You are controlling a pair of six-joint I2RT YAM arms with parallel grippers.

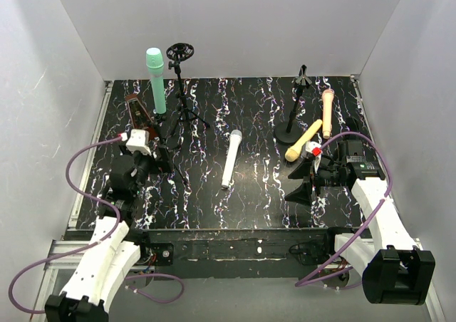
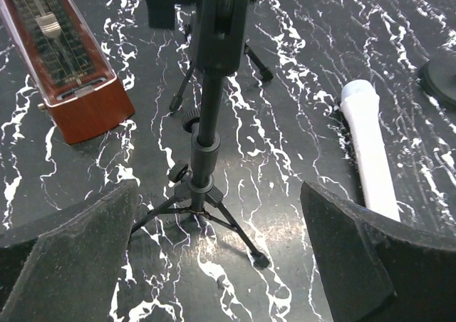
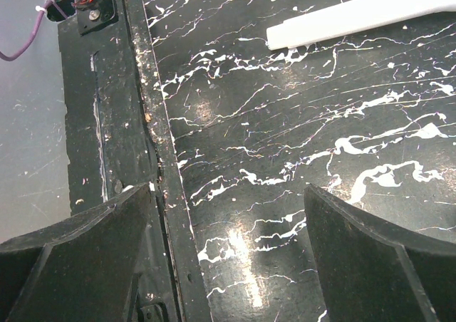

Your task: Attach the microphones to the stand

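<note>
1. Left claw [image 2: 219,190] is wide open and gripping nothing; it hangs well above the tabletop [image 1: 256,194] near the left edge; the tripod stand [image 2: 206,144] shows right between its fingers but further out, not touched.
2. Right claw [image 3: 228,194] is wide open too, and empty; it sits near the right edge, pointing left toward the middle of the tabletop, touching nothing.
3. White mic [image 1: 231,158] lies flat mid-tabletop, between the two claws and apart from both stands.
4. Green mic [image 1: 155,80] stands upright by the far left corner, just beside the tripod stand; can't tell what's holding it up.
5. Yellow mic [image 1: 303,140] lies toward the far right corner, right up against the round-base stand [image 1: 288,132]; whether it rests on the base or only touches it, can't tell; pink mic [image 1: 327,112] lies just beside it, closer to the right edge.
6. Metronome [image 2: 60,58] sits left of the tripod stand, near the left edge.
</note>
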